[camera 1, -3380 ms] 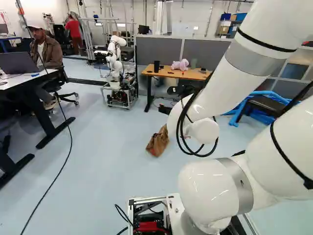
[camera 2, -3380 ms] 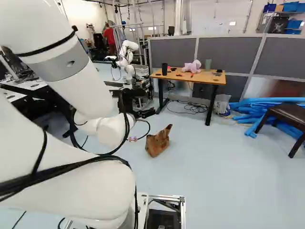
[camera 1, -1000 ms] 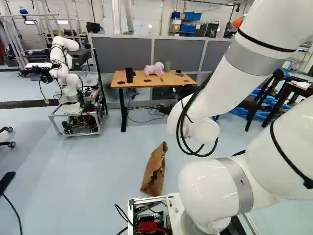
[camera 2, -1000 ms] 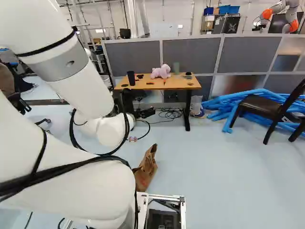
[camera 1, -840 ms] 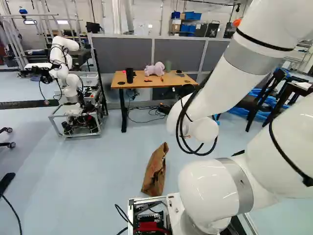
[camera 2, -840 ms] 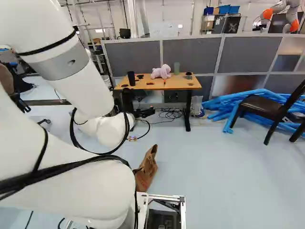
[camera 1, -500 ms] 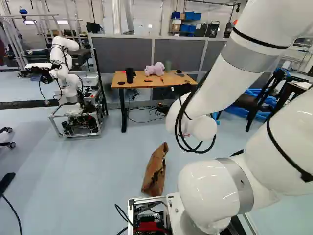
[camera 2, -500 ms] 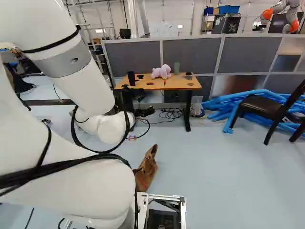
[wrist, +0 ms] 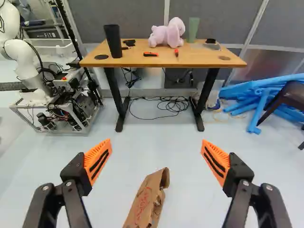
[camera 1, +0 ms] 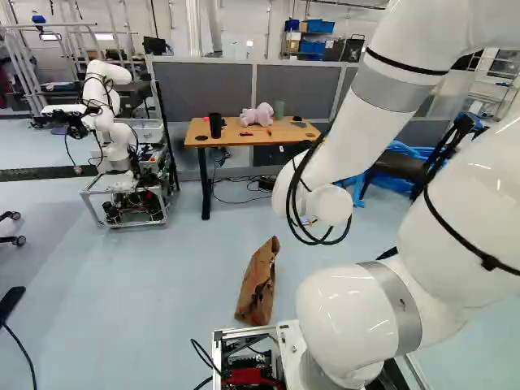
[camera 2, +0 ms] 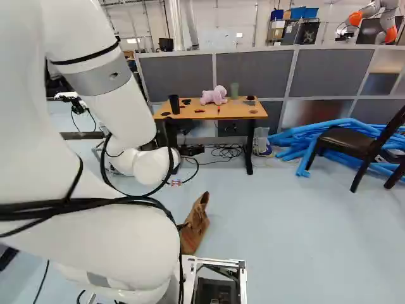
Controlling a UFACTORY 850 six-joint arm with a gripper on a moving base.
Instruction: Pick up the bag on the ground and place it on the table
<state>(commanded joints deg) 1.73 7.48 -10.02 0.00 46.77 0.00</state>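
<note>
The brown paper bag [camera 1: 257,284] sits on the floor [camera 1: 162,276] just ahead of my base, short of the tabletop [wrist: 128,60]. The base has moved since the oldest frames: bag and table now come up closer. Since a second ago the scene has held steady, and the bag hasn't shifted against the floor. My arm [camera 1: 357,138] has moved, though; against its lowest joint, the upper links and wrist have swung a little to the left and slightly up in the left base view.

My gripper [camera 2: 192,150] holds nothing. In the wrist view its two orange-padded fingers stand wide apart, with the bag low between them, touching neither.

On the tabletop, a pink stuffed toy [wrist: 168,34] sits near the back edge, about midway along. I've got a black cup [wrist: 114,40] toward the left edge, a green cup [wrist: 193,29] just right of the toy, and a small red tool [wrist: 151,54] near the front edge. Blue tubes [wrist: 261,95] and a dark chair [camera 2: 345,139] are off to the right on the floor, another robot [camera 1: 106,89] to the left.
</note>
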